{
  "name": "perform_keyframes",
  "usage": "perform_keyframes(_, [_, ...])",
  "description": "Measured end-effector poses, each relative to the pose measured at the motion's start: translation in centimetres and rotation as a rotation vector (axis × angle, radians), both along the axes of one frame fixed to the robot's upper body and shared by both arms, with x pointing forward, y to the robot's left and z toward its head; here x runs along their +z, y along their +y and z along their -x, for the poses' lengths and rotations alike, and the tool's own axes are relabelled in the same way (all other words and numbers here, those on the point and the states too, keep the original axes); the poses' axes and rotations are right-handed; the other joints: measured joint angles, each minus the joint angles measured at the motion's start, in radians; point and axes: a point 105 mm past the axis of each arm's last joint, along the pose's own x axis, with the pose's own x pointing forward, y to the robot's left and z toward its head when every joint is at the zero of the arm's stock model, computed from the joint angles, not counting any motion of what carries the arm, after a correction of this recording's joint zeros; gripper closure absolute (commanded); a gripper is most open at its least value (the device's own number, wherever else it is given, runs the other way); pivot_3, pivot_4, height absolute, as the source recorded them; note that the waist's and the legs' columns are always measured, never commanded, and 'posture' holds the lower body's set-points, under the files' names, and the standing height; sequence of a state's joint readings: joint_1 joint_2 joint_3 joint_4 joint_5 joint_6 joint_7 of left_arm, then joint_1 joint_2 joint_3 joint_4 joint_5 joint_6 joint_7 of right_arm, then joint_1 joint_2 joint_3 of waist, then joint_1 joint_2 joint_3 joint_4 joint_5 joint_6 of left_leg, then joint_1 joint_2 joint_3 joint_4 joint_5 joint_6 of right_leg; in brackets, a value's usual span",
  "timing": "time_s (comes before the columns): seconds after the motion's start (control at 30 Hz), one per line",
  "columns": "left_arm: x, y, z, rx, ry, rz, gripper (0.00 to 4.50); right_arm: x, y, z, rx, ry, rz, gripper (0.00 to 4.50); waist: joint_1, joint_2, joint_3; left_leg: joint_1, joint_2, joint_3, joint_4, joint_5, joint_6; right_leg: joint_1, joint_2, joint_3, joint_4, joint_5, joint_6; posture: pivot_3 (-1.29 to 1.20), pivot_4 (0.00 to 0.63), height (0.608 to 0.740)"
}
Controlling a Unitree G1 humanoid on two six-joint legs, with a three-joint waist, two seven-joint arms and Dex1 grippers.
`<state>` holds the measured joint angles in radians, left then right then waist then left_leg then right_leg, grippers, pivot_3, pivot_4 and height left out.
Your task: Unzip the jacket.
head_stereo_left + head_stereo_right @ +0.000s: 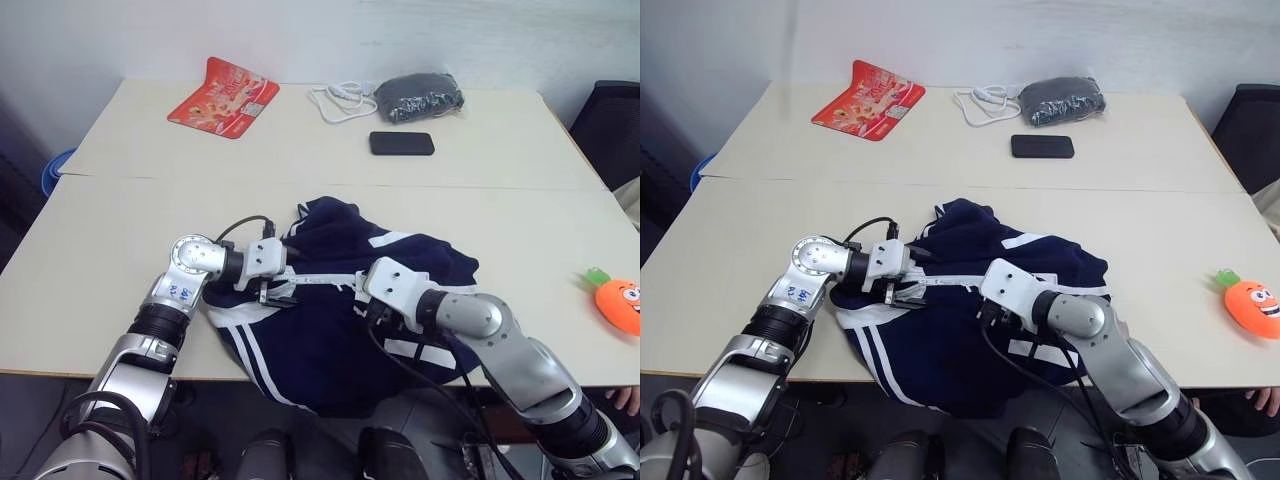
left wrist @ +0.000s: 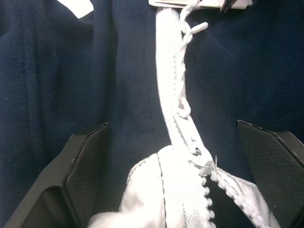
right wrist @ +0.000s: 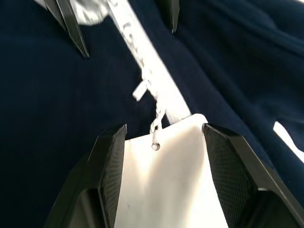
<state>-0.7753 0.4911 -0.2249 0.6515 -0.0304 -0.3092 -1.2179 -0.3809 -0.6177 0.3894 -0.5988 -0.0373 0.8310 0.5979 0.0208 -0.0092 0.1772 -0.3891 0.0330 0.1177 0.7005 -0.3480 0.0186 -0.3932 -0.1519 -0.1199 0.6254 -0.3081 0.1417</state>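
Observation:
The navy jacket [image 1: 330, 345] with white stripes lies crumpled at the table's front edge, partly hanging over it. Its white zipper [image 2: 167, 90] runs between my two grippers. My left gripper [image 2: 171, 126] is open, its fingers wide on either side of the zipper, with the slider [image 2: 192, 142] between them. Below the slider the teeth are parted. My right gripper [image 3: 164, 135] is open, with the white paper tag [image 3: 166, 180] flat between its fingers and the small zipper pull [image 3: 141, 89] just beyond. In the head views the left gripper [image 1: 280, 290] and right gripper [image 1: 368, 300] face each other across the zipper.
On the far table lie a red snack packet [image 1: 222, 97], a white cable [image 1: 340, 100], a dark grey speckled bundle [image 1: 420, 97] and a black phone [image 1: 402, 143]. An orange carrot plush [image 1: 620, 303] sits at the right edge. A black chair [image 1: 615, 130] stands right of the tables.

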Motion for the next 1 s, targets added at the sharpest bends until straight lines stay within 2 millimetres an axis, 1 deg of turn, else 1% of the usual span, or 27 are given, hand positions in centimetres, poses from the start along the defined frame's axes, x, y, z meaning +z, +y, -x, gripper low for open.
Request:
perform_keyframes(0.27, [-0.1,-0.1,0.2,-0.019,0.002,-0.009,0.0,-0.2,0.5,1.4,-0.017,0.033,-0.001,1.85,0.0,0.0,0.0,0.0,0.0,0.0,0.0,0.0,0.0,0.0,0.0,0.0,0.0,0.0,0.0,0.0,0.15,0.74])
perform_keyframes(0.33, [-0.1,-0.2,0.3,-0.027,0.001,-0.013,0.0,-0.7,0.6,1.9,-0.015,0.053,0.0,1.85,0.0,0.0,0.0,0.0,0.0,0.0,-0.001,0.0,0.0,0.0,0.0,0.0,0.0,0.0,0.0,0.0,0.15,0.74])
perform_keyframes(0.43, [-0.2,-0.3,0.4,-0.032,0.0,-0.015,0.0,-1.0,0.3,1.9,-0.022,0.052,0.026,1.85,0.0,0.0,0.0,0.0,0.0,0.0,0.0,0.0,0.0,0.0,0.0,0.0,0.0,0.0,0.0,0.0,0.15,0.74])
perform_keyframes(0.6, [-0.2,-0.3,0.4,-0.034,-0.002,-0.014,0.0,-1.6,-1.0,1.8,-0.007,-0.047,0.162,1.85,0.0,0.0,0.0,0.0,0.0,0.0,-0.001,0.0,0.0,0.0,0.0,0.0,-0.001,0.0,0.0,0.0,0.15,0.74])
perform_keyframes(0.7, [-0.2,-0.3,0.4,-0.035,-0.003,-0.015,0.0,-1.2,-1.6,1.3,-0.002,-0.13,0.217,1.85,0.0,0.0,0.0,0.0,0.0,0.0,-0.001,0.0,0.0,0.0,0.0,0.0,-0.001,0.0,0.0,0.0,0.15,0.74])
perform_keyframes(0.87, [-0.2,-0.3,0.4,-0.036,-0.005,-0.015,0.0,-0.3,-2.8,0.7,-0.042,-0.206,0.25,1.85,0.0,0.0,0.0,0.0,0.0,0.0,-0.001,0.0,0.0,0.0,0.0,0.0,-0.001,0.0,0.0,0.0,0.15,0.74])
perform_keyframes(1.0, [-0.1,-0.3,0.3,-0.036,-0.004,-0.014,0.0,0.4,-3.1,0.4,-0.046,-0.265,0.267,1.85,0.001,0.0,0.0,0.0,0.0,0.0,-0.001,0.0,0.0,0.0,0.0,0.0,-0.001,0.0,0.0,0.0,0.15,0.74])
